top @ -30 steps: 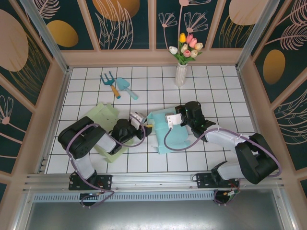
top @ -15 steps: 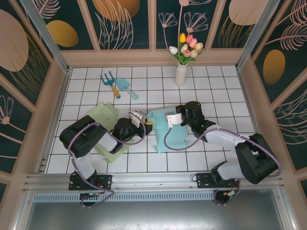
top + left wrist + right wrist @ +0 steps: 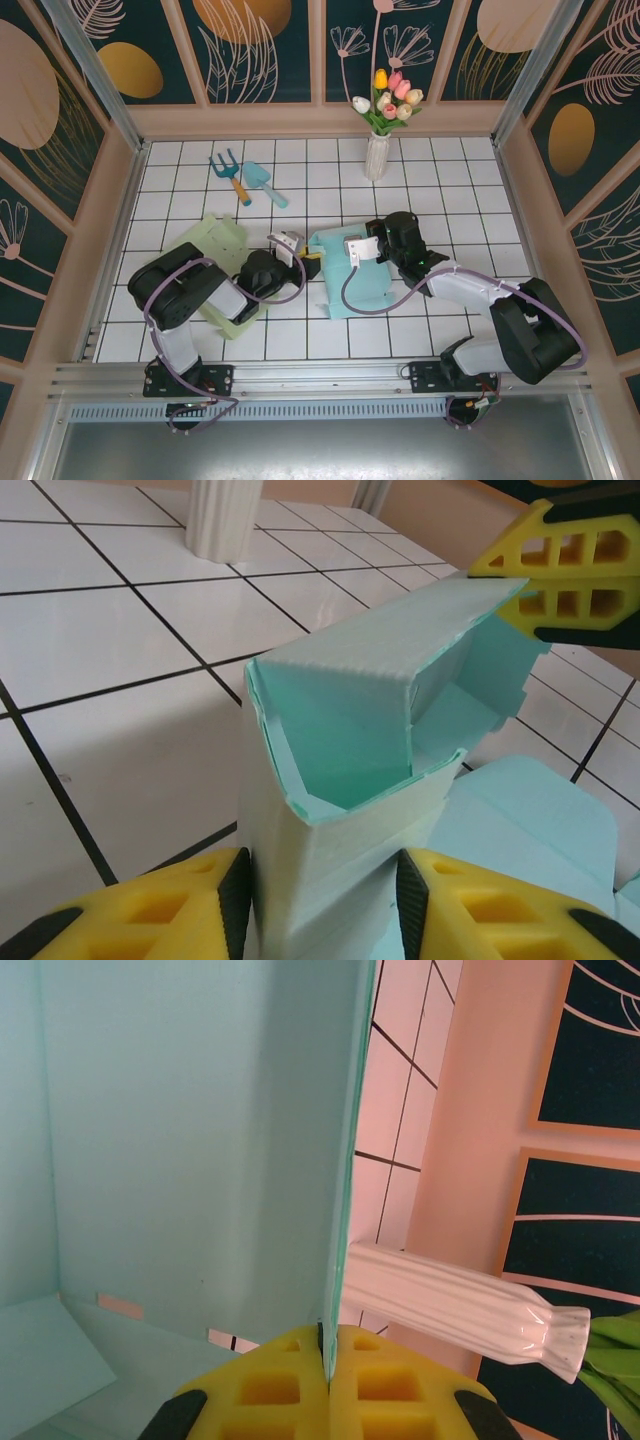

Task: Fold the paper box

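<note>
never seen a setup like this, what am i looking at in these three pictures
Two robot arms sit at the near edge of a tiled table. The wide picture looks down from above; the other two come from a camera on each wrist, so the yellow blocks at the bottom are that arm's own fingers. Both are at a teal paper box: the left gripper is closing on one raised wall, the right gripper pinches a thin wall edge. Also on the table: pale green cardboard, a vase of tulips, a small garden fork and trowel.
</note>
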